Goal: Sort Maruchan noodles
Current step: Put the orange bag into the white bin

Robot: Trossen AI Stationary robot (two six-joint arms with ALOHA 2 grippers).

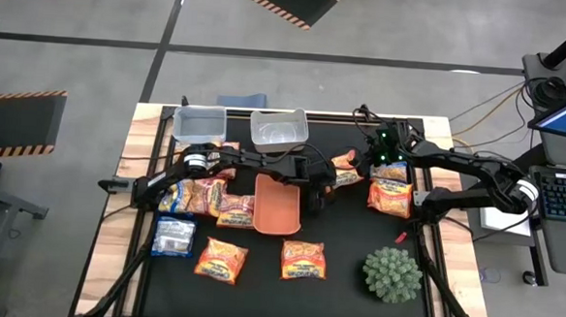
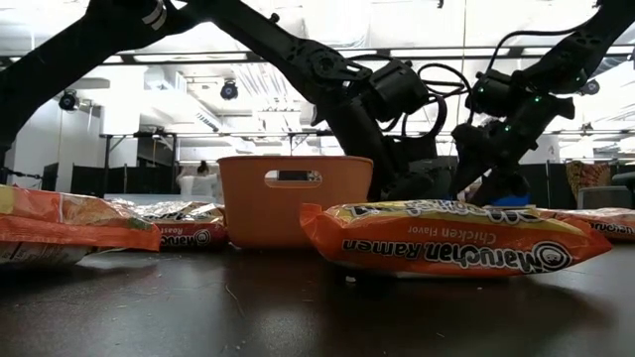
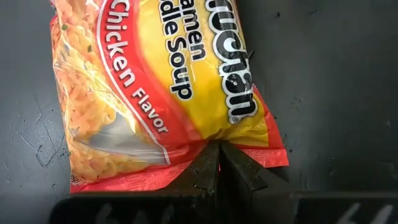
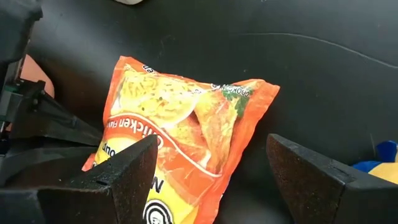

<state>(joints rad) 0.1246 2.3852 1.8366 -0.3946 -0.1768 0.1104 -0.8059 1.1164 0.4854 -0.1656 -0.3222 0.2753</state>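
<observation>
An orange-and-yellow Maruchan noodles packet lies on the black mat right of the table's middle. My left gripper reaches across the table and is shut on its near end. My right gripper hovers open just right of the same packet, one finger on either side of it, touching nothing. Another orange packet lies flat by the right arm. Several more packets lie at the left, and two lie near the front edge. My left gripper pinches the packet's red sealed end edge between its two shut fingers, right of that edge's middle. The fingers come slanting down at it, along the packet's length. The rest of the packet lies flat on the mat, printed face up.
An orange tray sits at the middle, just left of my left gripper. Two grey bins stand at the far edge. A spiky green plant ball stands at the front right. Cables run along the table's right edge.
</observation>
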